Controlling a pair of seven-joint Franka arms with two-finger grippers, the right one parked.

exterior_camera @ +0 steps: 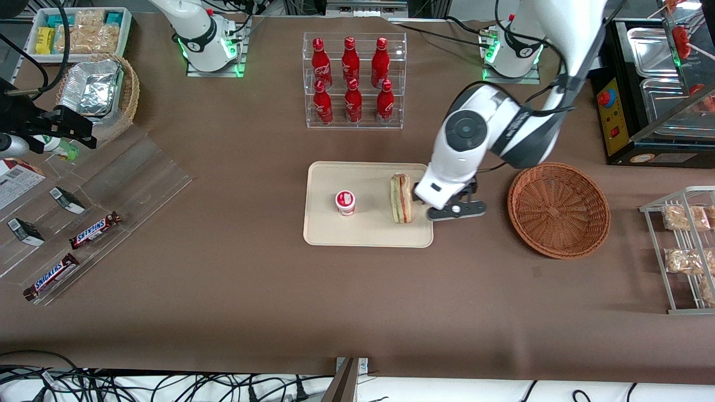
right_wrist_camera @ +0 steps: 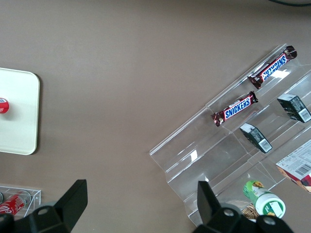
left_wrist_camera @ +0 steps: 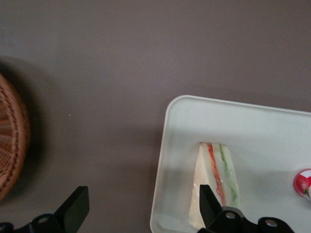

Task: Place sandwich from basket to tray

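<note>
The sandwich (exterior_camera: 400,198), a wedge with green and pink filling, lies on the cream tray (exterior_camera: 324,229) near the tray's edge toward the basket. It also shows in the left wrist view (left_wrist_camera: 216,170), on the tray (left_wrist_camera: 184,121). My left gripper (exterior_camera: 427,201) hangs high over that tray edge, beside the sandwich. It is open (left_wrist_camera: 141,194) and holds nothing: one finger (left_wrist_camera: 206,204) is well above the sandwich, the other (left_wrist_camera: 75,206) over bare table. The reddish-brown basket (exterior_camera: 558,209) is empty, toward the working arm's end; its rim shows in the wrist view (left_wrist_camera: 9,141).
A small red-and-white cup (exterior_camera: 345,202) stands on the tray beside the sandwich. A clear rack of red bottles (exterior_camera: 353,81) stands farther from the camera. A wire rack with bagged snacks (exterior_camera: 684,245) and a black appliance (exterior_camera: 642,111) are past the basket.
</note>
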